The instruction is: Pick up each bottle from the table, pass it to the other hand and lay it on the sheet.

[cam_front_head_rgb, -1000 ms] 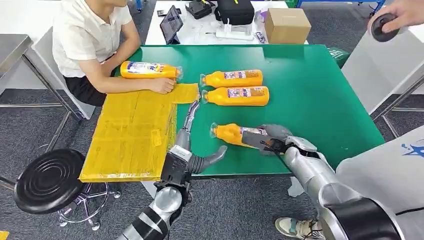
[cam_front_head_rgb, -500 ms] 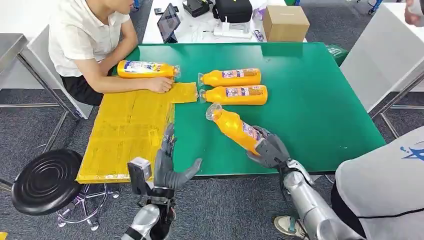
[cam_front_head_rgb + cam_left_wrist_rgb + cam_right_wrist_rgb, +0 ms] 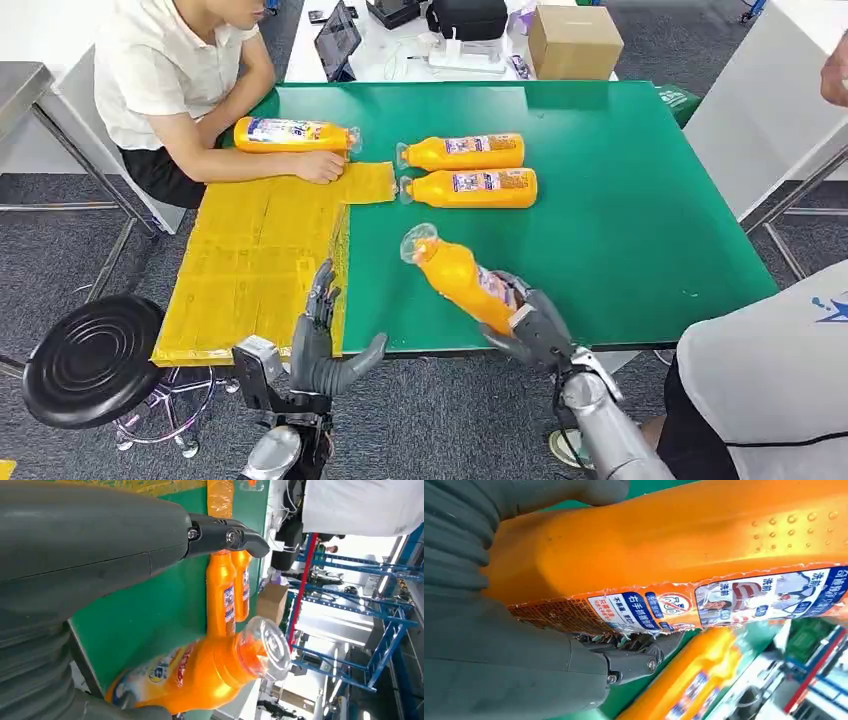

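Observation:
My right hand [image 3: 535, 328] grips an orange bottle [image 3: 458, 274] by its base, lifted off the green table [image 3: 620, 200] and tilted with its clear cap up and to the left. Its label fills the right wrist view, bottle [image 3: 684, 545]. My left hand [image 3: 320, 350] is open at the table's near edge, fingers up, left of the bottle and apart from it; the left wrist view shows the bottle [image 3: 200, 675] beyond its fingers [image 3: 225, 535]. Two more orange bottles [image 3: 470, 170] lie side by side mid-table. The yellow sheet [image 3: 260, 260] covers the table's left part.
A seated person rests an arm on the sheet's far end, with another orange bottle [image 3: 292, 135] lying beside their hand [image 3: 322, 168]. A black stool [image 3: 85, 360] stands at the left. A second person in a grey shirt [image 3: 770, 390] stands close at my right. A cardboard box [image 3: 572, 40] sits beyond the table.
My right hand has lifted the bottle off the table, tilted its cap upward and drawn it toward me. My left hand pulled back from over the table to its near edge.

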Tool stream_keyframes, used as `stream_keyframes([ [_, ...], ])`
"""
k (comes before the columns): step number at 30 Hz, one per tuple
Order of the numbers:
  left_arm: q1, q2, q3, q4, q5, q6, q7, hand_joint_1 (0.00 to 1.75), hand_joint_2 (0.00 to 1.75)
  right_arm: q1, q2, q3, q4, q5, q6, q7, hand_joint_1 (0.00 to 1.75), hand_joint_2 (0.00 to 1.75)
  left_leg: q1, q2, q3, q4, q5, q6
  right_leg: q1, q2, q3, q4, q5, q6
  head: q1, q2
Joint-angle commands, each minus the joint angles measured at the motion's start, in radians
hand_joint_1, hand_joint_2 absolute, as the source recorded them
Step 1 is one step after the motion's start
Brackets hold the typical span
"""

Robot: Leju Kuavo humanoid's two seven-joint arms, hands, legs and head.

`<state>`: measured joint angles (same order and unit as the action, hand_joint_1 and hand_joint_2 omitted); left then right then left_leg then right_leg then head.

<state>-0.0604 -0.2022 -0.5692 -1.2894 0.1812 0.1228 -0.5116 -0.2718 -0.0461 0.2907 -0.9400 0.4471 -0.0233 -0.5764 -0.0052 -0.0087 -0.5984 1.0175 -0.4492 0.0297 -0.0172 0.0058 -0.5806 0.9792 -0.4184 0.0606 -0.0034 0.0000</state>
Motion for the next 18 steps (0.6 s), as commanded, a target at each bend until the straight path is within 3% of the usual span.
stream_keyframes([
  [1, -0.062, 0.029, -0.052, 0.081, 0.012, -0.028, 0.028, 0.0, 1.75, -0.046, 0.048, 0.117, 0.039, -0.006, -0.005, -0.009, 1.75, 1.75, 0.001, 0.003, 0.003, -0.001, -0.001, -0.002, 0.001, 0.002, 0.002, 0.0, 0.0, -0.002, 0.0, 0.0],
  [18, -0.119, 0.012, -0.087, 0.17, 0.082, -0.137, 0.093, 0.0, 1.75, -0.077, 0.08, 0.23, 0.057, -0.036, 0.019, -0.044, 1.75, 1.75, 0.001, 0.002, 0.002, -0.001, 0.0, -0.002, 0.001, 0.001, 0.002, 0.0, 0.0, -0.002, 0.0, 0.0],
])
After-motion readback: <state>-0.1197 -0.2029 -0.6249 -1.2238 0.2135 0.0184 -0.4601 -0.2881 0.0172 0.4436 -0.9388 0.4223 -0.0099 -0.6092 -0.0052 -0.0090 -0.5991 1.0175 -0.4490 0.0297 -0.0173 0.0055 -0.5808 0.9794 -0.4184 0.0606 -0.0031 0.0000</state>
